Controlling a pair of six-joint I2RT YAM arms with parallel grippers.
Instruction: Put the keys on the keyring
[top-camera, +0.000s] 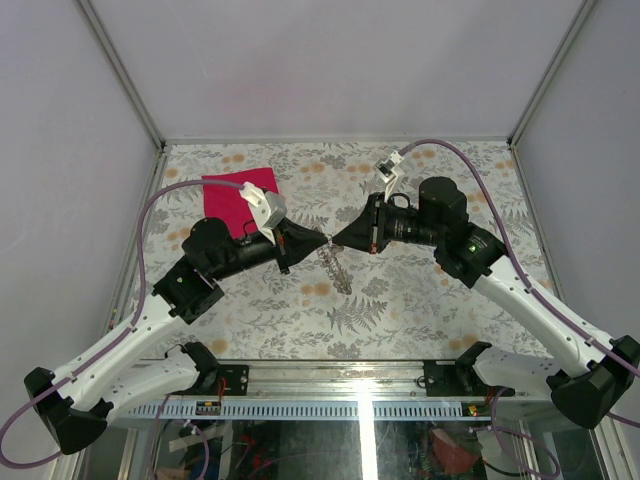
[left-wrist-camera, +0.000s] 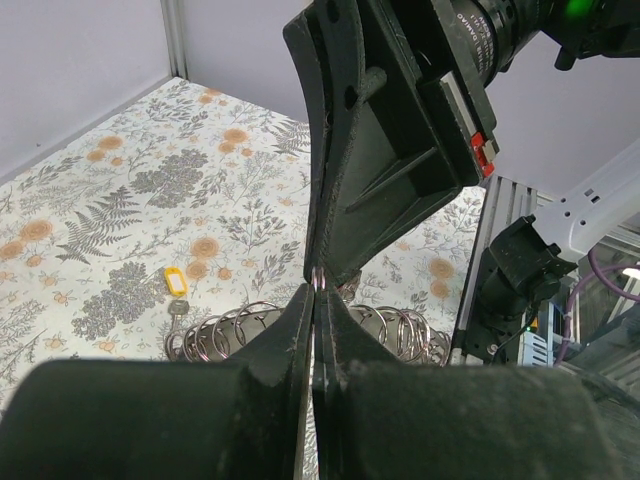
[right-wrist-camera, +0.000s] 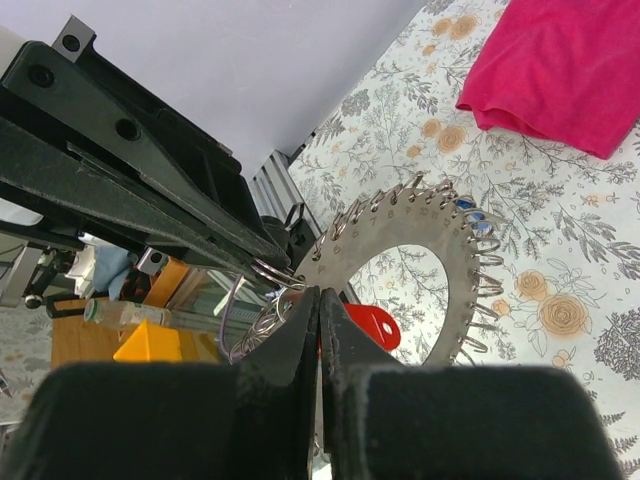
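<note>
1. both arms meet over the middle of the bench (top-camera: 430, 300). the left gripper (left-wrist-camera: 314, 292) and right gripper (right-wrist-camera: 320, 296) are each clenched tight, tip to tip. what they pinch, i cannot tell.
2. the keyring (right-wrist-camera: 400, 225) sits right at those tips, mid-bench. it's a flat grey metal band bristling with thin wire loops, with a tiny blue piece (right-wrist-camera: 466, 206) at its rim.
3. the red key (right-wrist-camera: 370, 325), glossy plastic head, is just behind my right fingers. threaded or not, i cannot tell.
4. the yellow key (left-wrist-camera: 175, 278) lies on the flowered print beside the coils and looks loose, so i judge the job is far from finished.
5. the cloth (right-wrist-camera: 560, 70), soft and rumpled pink-red, lies toward the far left corner.
</note>
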